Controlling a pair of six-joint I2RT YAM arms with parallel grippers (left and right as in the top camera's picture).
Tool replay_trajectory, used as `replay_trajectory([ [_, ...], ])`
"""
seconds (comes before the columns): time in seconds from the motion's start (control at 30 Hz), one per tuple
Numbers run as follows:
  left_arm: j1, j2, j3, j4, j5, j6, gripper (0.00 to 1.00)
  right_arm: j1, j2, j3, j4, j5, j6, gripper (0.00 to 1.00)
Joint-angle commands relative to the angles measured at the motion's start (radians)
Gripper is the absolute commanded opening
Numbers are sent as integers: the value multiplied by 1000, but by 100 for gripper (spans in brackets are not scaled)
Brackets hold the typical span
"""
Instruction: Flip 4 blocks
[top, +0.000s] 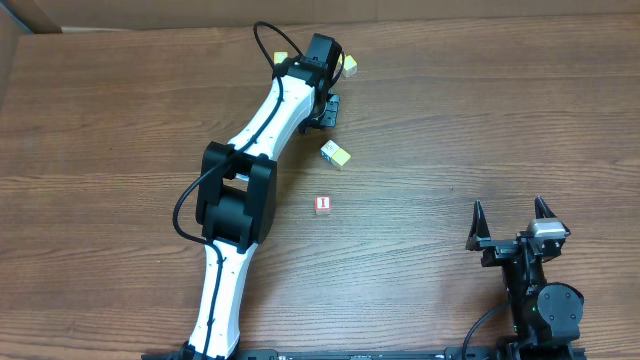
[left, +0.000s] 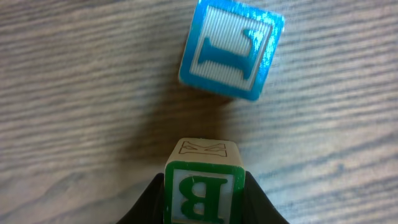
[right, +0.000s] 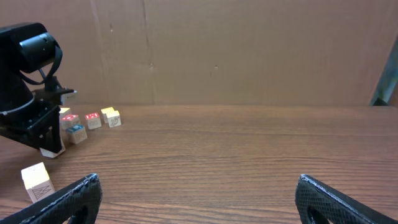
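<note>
My left gripper (left: 204, 202) clamps the green B cube (left: 203, 180), pale smooth wood; the blue L cube (left: 231, 50) shows a ridged, glossy face; my right gripper (right: 198, 198) gapes.

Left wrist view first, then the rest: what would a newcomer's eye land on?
The green B block fills the bottom of the left wrist view, pinched by the left end effector, with the bright blue L block lying just beyond it on the table. Overhead, the right end effector sits at the lower right, wide open.
</note>
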Motion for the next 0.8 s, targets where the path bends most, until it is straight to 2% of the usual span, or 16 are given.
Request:
replay_trajectory([
  [0.0,2,-22,80,-53,-8,1,14,-3,-7,-10,6,-4,-1,100],
  [0.27,2,-66,325,-398,-2,-4,6,-3,-7,-10,6,-4,-1,100],
  [0.43,2,-136,437,-608,-1,-89,6,-3,-7,-10,6,-4,-1,100],
  [0.63,2,-267,454,-743,-1,-149,6,-3,-7,-10,6,-4,0,100],
  [0.77,2,-356,431,-746,64,-158,7,-3,-7,-10,6,-4,-1,100],
])
